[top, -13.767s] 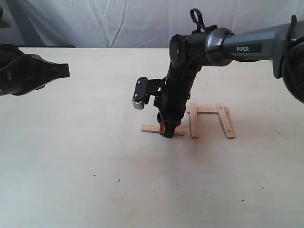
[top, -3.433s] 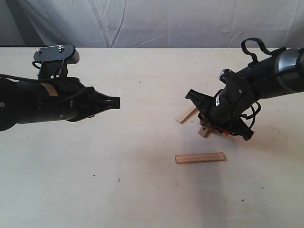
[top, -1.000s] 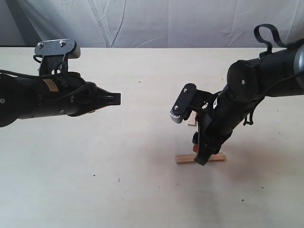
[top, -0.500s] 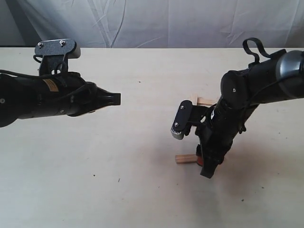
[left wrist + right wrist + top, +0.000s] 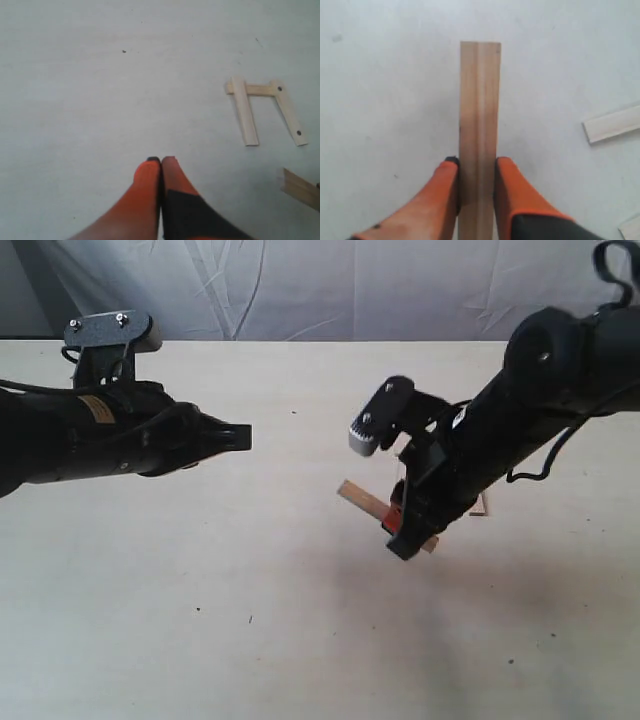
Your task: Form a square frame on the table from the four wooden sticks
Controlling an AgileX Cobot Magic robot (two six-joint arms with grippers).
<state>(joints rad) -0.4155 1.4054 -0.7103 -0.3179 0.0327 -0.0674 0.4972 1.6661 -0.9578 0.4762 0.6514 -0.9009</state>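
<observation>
Stick number four (image 5: pixel 362 498) is pinched across its width by the right gripper (image 5: pixel 403 530). One orange finger (image 5: pixel 447 185) sits on each long edge, and most of its length pokes out past the tips. From the outside camera it sits tilted and looks to be up off the table (image 5: pixel 300 640), with a soft shadow underneath.

The other three sticks lie flat as a U (image 5: pixel 245 112): one cross piece with two legs touching it at its ends, one of them with small dark dots. The legs splay a little, so the mouth is a bit wider than the closed end. The U's fourth side is open, and the held stick hangs just past that open side, near the free end of the dotted leg but not touching it. From the outside camera the right arm hides nearly all of the U.

The left gripper (image 5: pixel 235 437) has its jaws pressed together on nothing and is well apart from the U. Between it and the U there's only bare tabletop, so there's lots of room on that side.
</observation>
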